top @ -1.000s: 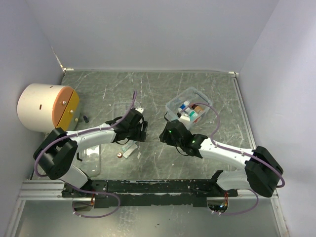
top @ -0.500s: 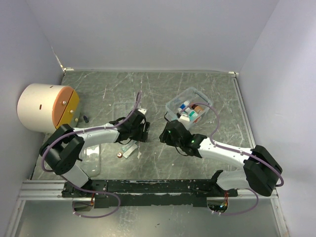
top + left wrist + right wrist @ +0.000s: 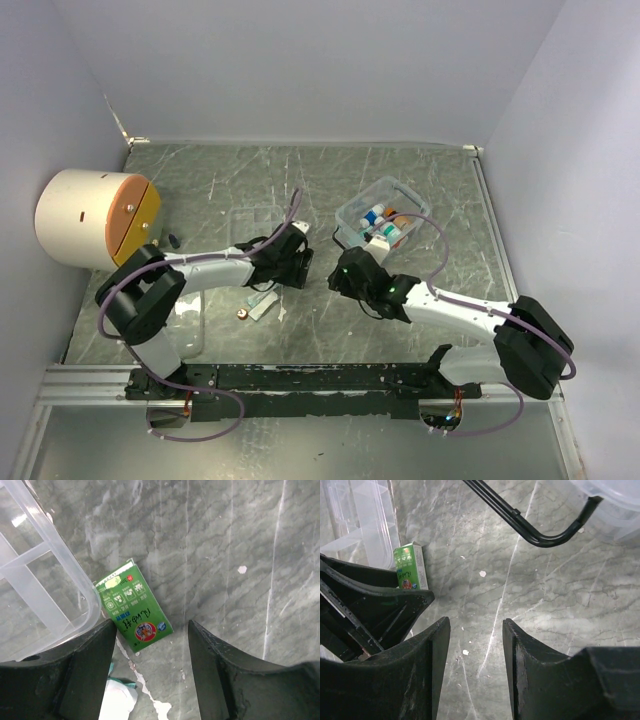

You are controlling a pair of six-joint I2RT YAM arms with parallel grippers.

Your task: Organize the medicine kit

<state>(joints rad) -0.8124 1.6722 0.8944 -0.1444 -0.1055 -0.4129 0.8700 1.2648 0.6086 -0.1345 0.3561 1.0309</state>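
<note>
**Desk:** Where do we place the medicine kit?

**Photographer:** We see its clear case [image 3: 356, 205] toward the far right of the grey counter [image 3: 440, 170], with small bottles [image 3: 376, 213] lying inside. Its black handle [image 3: 545, 542] shows at the top of the right wrist's view. The clear divided tray [image 3: 57, 537] lies apart from the case, to its left.

**Desk:** And the arms?

**Photographer:** Both reach to mid-counter, tips near each other. The left jaws stand wide over a green box [image 3: 135, 612], which lies flat just beside the tray's corner and is not gripped. We also see a white-and-green packet [image 3: 117, 697] partly hidden behind one finger.

**Desk:** The right jaws?

**Photographer:** About half open and holding nothing, with bare counter between them. They point toward the left jaws and the green box.

**Desk:** Anything else we note?

**Photographer:** A white-and-orange cylinder [image 3: 90, 218] sits at the counter's left edge.
</note>
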